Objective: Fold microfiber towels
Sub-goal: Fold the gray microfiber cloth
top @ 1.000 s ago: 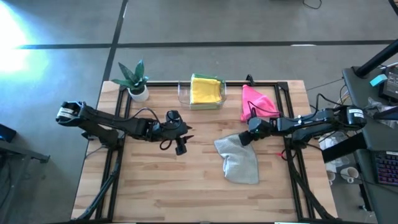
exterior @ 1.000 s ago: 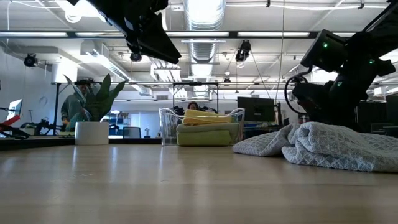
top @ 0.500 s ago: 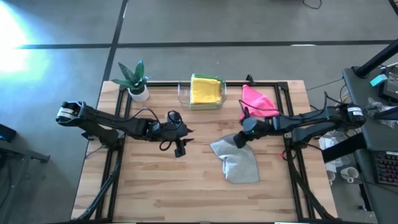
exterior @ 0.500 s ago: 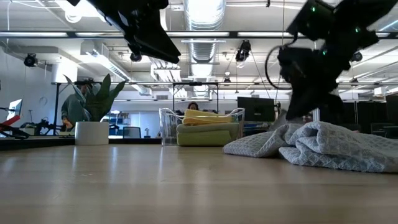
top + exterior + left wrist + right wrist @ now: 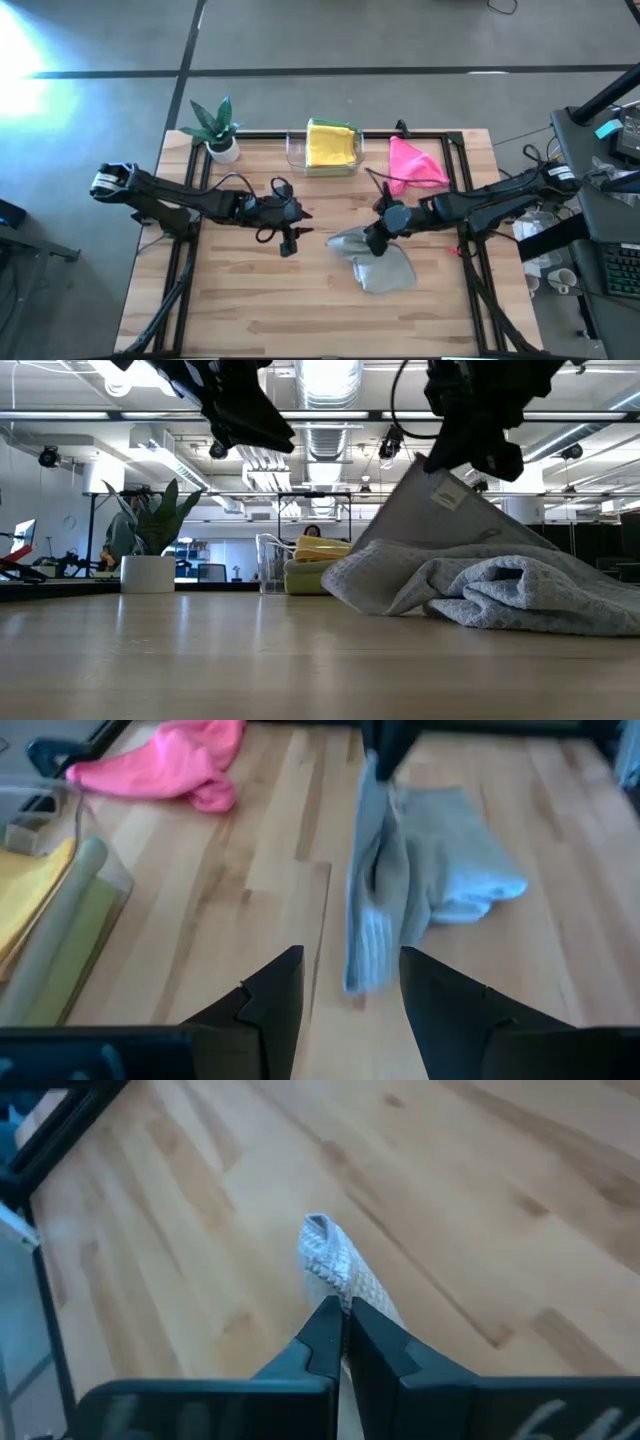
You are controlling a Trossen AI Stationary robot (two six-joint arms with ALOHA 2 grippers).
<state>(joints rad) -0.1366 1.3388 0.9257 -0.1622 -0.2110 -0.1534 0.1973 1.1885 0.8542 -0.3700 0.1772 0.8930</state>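
Note:
A grey towel (image 5: 385,270) lies crumpled right of the table's middle, with one corner pulled up. My right gripper (image 5: 372,240) is above its left end, shut on that corner. My left gripper (image 5: 290,240) hangs open over the table's middle, touching nothing; in its wrist view (image 5: 350,1000) the grey towel (image 5: 445,870) shows ahead of it. A pink towel (image 5: 412,165) lies bunched at the far right. A yellow towel (image 5: 332,145) rests on a green one inside the clear tray (image 5: 296,152). My right gripper pinches a corner of the grey towel (image 5: 325,1260) between its two fingers, coming from above on a downward slant. The raised part (image 5: 440,510) is drawn up into a taut sheet below the fingers. The rest of the towel (image 5: 500,590) stays heaped on the table.
A potted plant (image 5: 218,130) stands at the far left corner. Black frame rails (image 5: 190,250) run along the table's left and right sides. Bare wood (image 5: 270,310) stretches across the near half of the table.
My right gripper has risen and travelled toward the table's left and near side, taking the grey towel's corner with it. That corner is now lifted and drawn taut, while the bulk of the towel stays on the table, dragged a little leftward.

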